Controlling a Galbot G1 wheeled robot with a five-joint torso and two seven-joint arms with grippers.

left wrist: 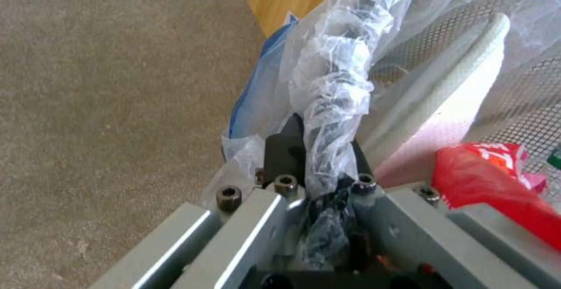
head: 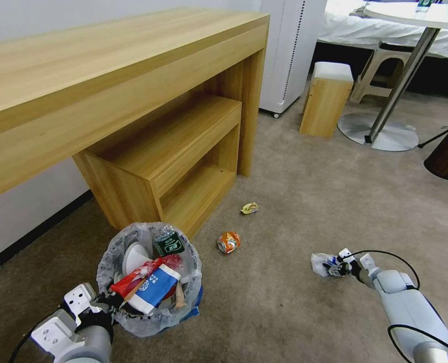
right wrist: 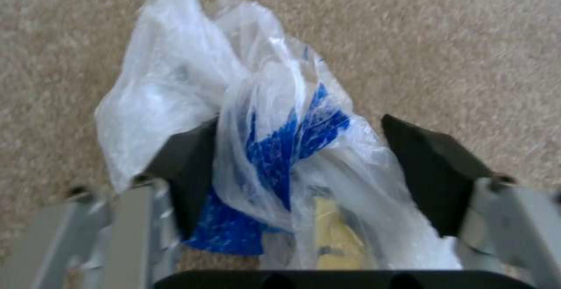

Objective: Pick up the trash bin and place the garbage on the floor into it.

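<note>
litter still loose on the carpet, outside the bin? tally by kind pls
Crushed orange can: 1, lying free
Yellow wrapper: 1, lying free near the wooden shelf unit
White-blue wrapper: 1, between the open fingers of the right gripper
Total: 3
The left gripper is clamped on the trash bin rim.

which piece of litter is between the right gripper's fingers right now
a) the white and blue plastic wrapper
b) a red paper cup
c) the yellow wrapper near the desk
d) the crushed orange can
a: the white and blue wrapper lies between the spread fingers of the right gripper, while the orange can sits apart on the carpet.
</note>
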